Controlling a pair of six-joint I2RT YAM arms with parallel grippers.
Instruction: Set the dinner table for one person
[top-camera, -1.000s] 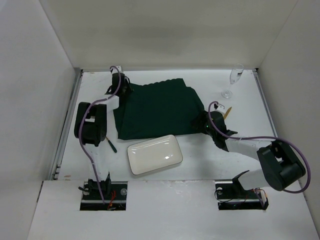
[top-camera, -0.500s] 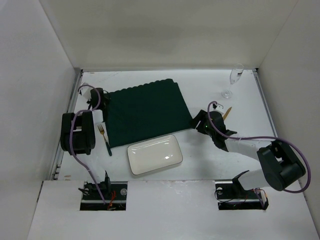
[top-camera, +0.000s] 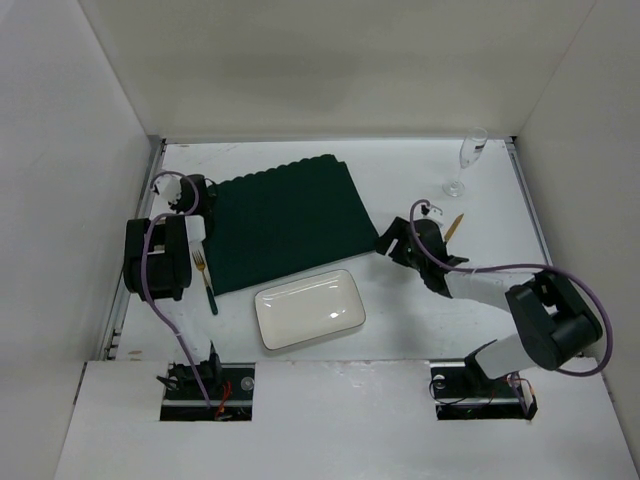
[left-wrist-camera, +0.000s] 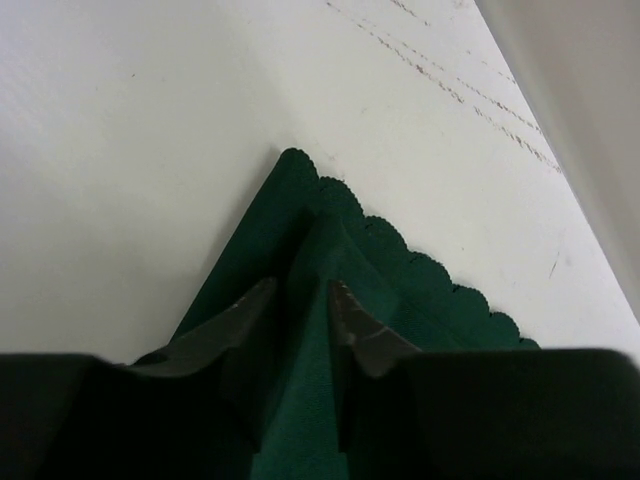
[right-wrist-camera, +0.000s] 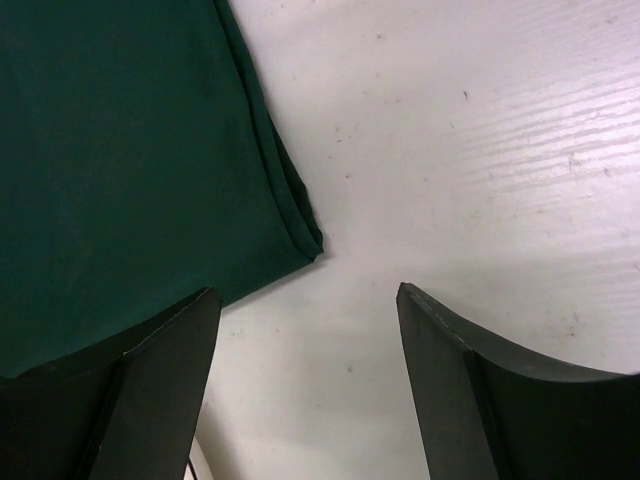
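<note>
Since a second ago the placemat (top-camera: 285, 222) has slid toward the left of the overhead frame and lies flatter, its bunched right side drawn out. The left gripper (top-camera: 197, 192) has moved left with the cloth's upper-left corner, and the right gripper (top-camera: 386, 241) has let the lower-right corner go and drawn slightly off it. We count one placemat, one white rectangular plate (top-camera: 309, 309), one fork (top-camera: 207, 280), one stemmed glass (top-camera: 465, 160) and one thin golden utensil (top-camera: 455, 226) half hidden behind the right arm, plus two arms. The fork, partly covered by the left arm before, shows whole at the placemat's left edge. Plate and glass have not shifted: the plate sits just below the placemat, the glass in the upper right. In the left wrist view the fingers (left-wrist-camera: 235, 322) stand narrowly parted with a raised fold of green cloth between them; we cannot tell whether they press it. In the right wrist view the fingers (right-wrist-camera: 160, 370) are spread wide with nothing between them, one above the cloth's corner, one above bare tabletop. The dinner table (top-camera: 410, 190) fills the middle of the overhead frame under everything.
</note>
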